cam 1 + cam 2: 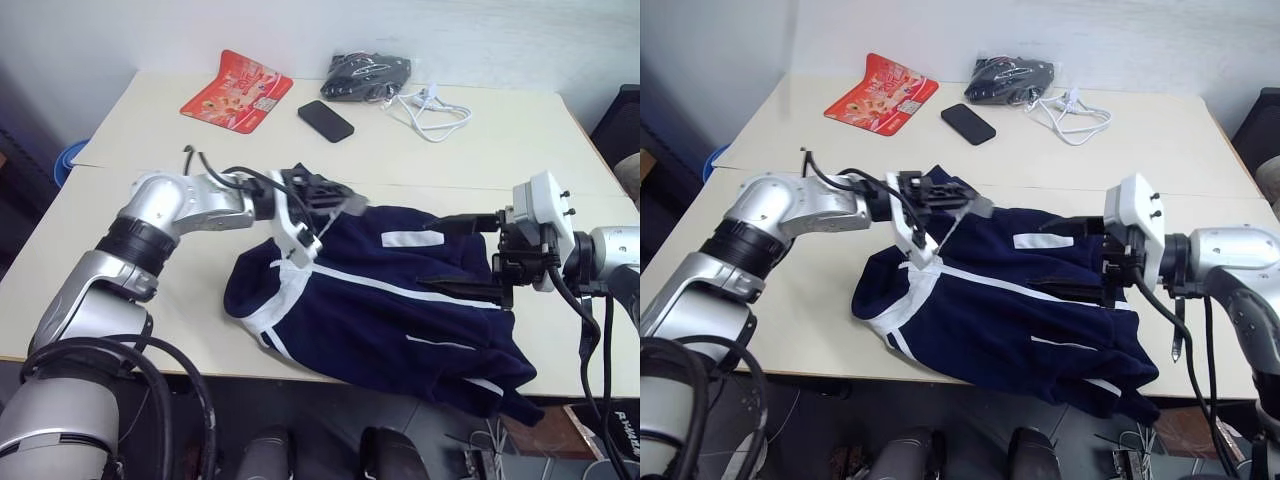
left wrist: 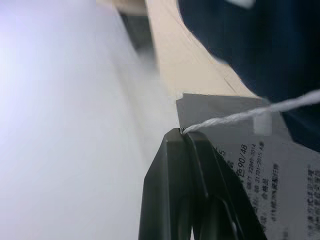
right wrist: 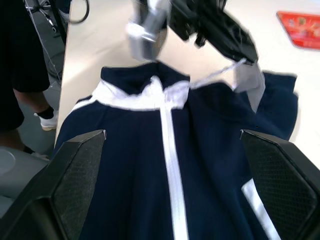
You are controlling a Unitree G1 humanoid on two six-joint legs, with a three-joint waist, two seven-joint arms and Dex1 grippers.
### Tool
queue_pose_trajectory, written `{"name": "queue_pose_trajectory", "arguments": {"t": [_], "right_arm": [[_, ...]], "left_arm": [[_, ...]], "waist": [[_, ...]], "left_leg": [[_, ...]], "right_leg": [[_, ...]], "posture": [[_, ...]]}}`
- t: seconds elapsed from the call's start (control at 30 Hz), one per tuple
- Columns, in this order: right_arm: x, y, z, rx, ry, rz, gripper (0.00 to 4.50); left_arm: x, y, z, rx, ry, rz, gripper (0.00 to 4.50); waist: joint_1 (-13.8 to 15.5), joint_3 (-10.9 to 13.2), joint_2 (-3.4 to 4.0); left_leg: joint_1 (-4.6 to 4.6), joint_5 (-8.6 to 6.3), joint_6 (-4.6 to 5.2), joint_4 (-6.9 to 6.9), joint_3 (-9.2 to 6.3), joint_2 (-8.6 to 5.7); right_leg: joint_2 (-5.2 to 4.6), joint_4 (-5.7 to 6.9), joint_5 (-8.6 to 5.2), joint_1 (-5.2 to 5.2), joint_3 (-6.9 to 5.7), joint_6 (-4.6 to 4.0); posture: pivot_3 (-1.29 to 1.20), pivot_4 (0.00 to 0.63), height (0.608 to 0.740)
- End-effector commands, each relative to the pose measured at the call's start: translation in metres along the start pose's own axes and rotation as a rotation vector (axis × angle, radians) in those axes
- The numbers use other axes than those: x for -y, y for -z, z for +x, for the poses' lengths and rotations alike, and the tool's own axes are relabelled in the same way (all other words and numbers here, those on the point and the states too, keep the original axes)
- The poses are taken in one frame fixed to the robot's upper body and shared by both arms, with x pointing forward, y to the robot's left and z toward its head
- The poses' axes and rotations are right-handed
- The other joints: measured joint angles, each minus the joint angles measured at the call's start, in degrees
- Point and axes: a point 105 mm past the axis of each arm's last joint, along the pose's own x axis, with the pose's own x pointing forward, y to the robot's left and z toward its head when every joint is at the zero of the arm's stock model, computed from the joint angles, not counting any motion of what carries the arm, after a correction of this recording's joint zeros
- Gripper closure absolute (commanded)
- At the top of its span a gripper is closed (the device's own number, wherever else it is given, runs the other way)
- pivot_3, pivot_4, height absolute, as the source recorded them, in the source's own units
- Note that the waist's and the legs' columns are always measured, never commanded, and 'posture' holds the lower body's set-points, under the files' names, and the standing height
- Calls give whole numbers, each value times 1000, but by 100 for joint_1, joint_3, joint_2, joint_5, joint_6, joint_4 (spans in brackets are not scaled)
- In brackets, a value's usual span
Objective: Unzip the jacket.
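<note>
Across the near table (image 1: pixel 120 300) in the head views, we see the jacket (image 1: pixel 400 310) lying flat, collar toward our left arm and hem hanging past the front edge by our right arm. Our left gripper (image 1: pixel 322 208) is in the air over the jacket's far shoulder, clenched. Our right gripper (image 1: pixel 465 255) hovers over the lower half with its fingers spread wide, holding nothing. On the far table lie a red packet (image 1: pixel 236 90), a phone (image 1: pixel 325 121), a black bundle in a clear bag (image 1: pixel 368 73) and a white cable (image 1: pixel 432 112), all well apart from the jacket.

From the left wrist, we see the fingers (image 2: pixel 175 200) pinched on a white string (image 2: pixel 250 116) where it meets a paper tag (image 2: pixel 250 155). No zipper pull is visible between them. That is our main worry: we judge that we are holding the tag's string, not the slider, so pulling may only lift the collar, snap the string or tear the tag off while the zip stays shut.

From the right wrist, we see the white zipper line (image 3: pixel 172 170) running closed from the collar, with the tag hanging beside the left gripper. Our right fingers (image 3: pixel 75 185) stand apart on either side of the cloth, not pressing it. With nothing pinning the cloth, any pull could drag the whole jacket along, and the overhanging hem could slide off the table.
</note>
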Motion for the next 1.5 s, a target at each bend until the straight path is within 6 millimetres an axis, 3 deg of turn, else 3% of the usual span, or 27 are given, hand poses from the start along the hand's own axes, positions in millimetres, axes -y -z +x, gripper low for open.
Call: {"name": "queue_pose_trajectory", "arguments": {"t": [0.03, 0.13, 0.3, 0.33, 0.5, 0.8, 0.97, 1.2, 1.27, 1.43, 1.5], "right_arm": [[-6, -4, -17, -32, 22, -32, 0], [-12, 2, -23, -53, 37, -12, 0], [-17, 6, -21, -53, 71, -8, 0], [-18, 6, -20, -51, 74, -7, 0], [-20, 7, -18, -49, 81, -2, 0], [-17, 10, -13, -67, 62, -13, 0], [-12, 18, -6, -98, 62, -50, 0], [-12, 32, 10, -103, 63, -76, 0], [-10, 34, 12, -102, 67, -81, 0], [-8, 33, 13, -94, 64, -87, 0], [-6, 32, 14, -95, 74, -105, 0]], "left_arm": [[-24, -28, 19, 189, -150, 101, 4478], [-14, -49, 30, 308, -143, 69, 4478], [35, -73, 34, 407, 54, -62, 4478], [42, -75, 33, 412, 89, -90, 4298], [59, -80, 22, 428, 192, -228, 3008], [52, -70, 12, 364, 163, -371, 113], [47, -43, -6, 188, 120, -585, 27], [55, -76, -71, 210, 480, -904, 27], [60, -77, -83, 178, 546, -920, 27], [76, -69, -98, 115, 672, -740, 27], [74, -58, -101, 40, 630, -842, 27]], "waist": [[25, 0, 0], [43, 0, -1], [11, 0, -2], [7, 0, -2], [-11, 1, -4], [-17, 2, -5], [-57, 1, -5], [-239, 1, -3], [-186, 1, -3], [-35, 1, -3], [-45, 1, -3]], "left_leg": [[-4, -1, 2, 0, 1, 0], [-21, -2, 3, 7, 4, 1], [-40, -2, 3, 16, 9, 2], [-41, -2, 3, 17, 9, 2], [-46, -2, 3, 18, 6, 2], [-49, -3, 6, 24, 1, 1], [-49, -3, 5, 26, 1, 2], [-46, -1, 1, 24, -50, 6], [-45, -1, 2, 30, -49, 4], [-46, -3, 6, 48, -21, -3], [-46, -4, 7, 46, -18, -3]], "right_leg": [[0, -1, 0, -5, 1, 1], [0, 0, 2, -22, 3, 3], [0, 8, 2, -41, 4, 4], [0, 8, 2, -42, 4, 4], [0, 8, 2, -44, 2, 4], [0, 8, 3, -43, 0, 5], [0, 8, 3, -44, 0, 5], [2, 15, 2, -47, 0, 4], [2, 15, 2, -42, 2, 4], [2, 11, 3, -24, -3, 6], [2, 10, 4, -25, -3, 7]], "posture": [[0, 150, 740], [0, 150, 740], [0, 150, 740], [0, 150, 740], [0, 150, 740], [0, 150, 740], [0, 150, 740], [0, 150, 740], [0, 150, 740], [0, 150, 740], [0, 150, 740]]}}
